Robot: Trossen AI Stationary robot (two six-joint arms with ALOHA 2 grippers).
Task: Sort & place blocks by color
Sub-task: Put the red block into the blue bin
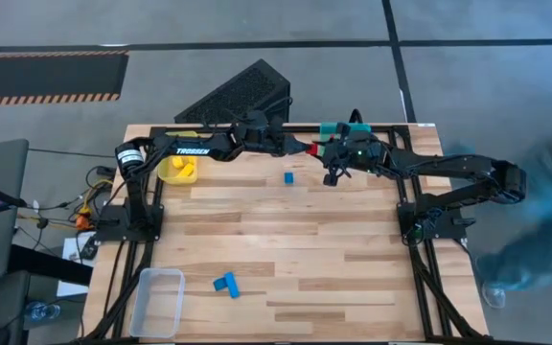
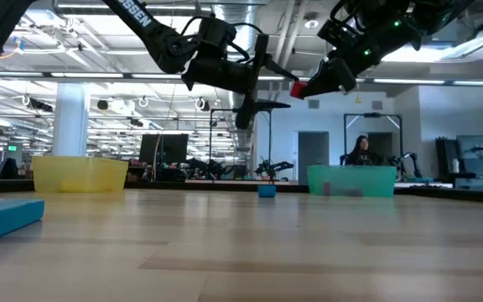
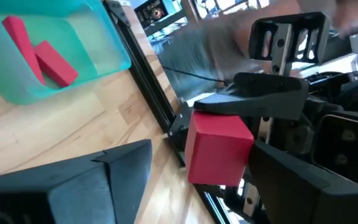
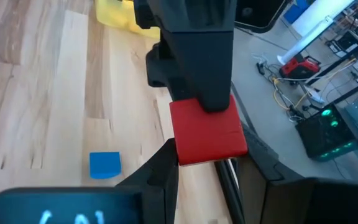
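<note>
Item: small red cube block (image 1: 312, 149); held in the air above the far edge of the light wooden table (image 1: 305, 249), just left of the translucent teal bin (image 1: 338, 129); you will find it between the two gripper tips.
Right gripper (image 1: 326, 161): jaws narrowed on the red cube, one finger on each of two opposite faces.
Left gripper (image 1: 300, 146): reaches in from the left and meets the cube; jaws wide, and its finger (image 3: 98, 180) stands clear of the cube.
Teal bin contents: two red bar blocks (image 3: 55, 62) lying side by side.
Translucent yellow bin (image 1: 166, 172), far left: yellow blocks (image 1: 185, 171) inside.
Small blue cube (image 1: 288, 177): on the table, near the raised grippers, on their near side.
Blue bar blocks (image 1: 225, 284): near side, left of centre, on the table.
Clear rectangular bin (image 1: 145, 287): near left corner, just left of the blue bars.
</note>
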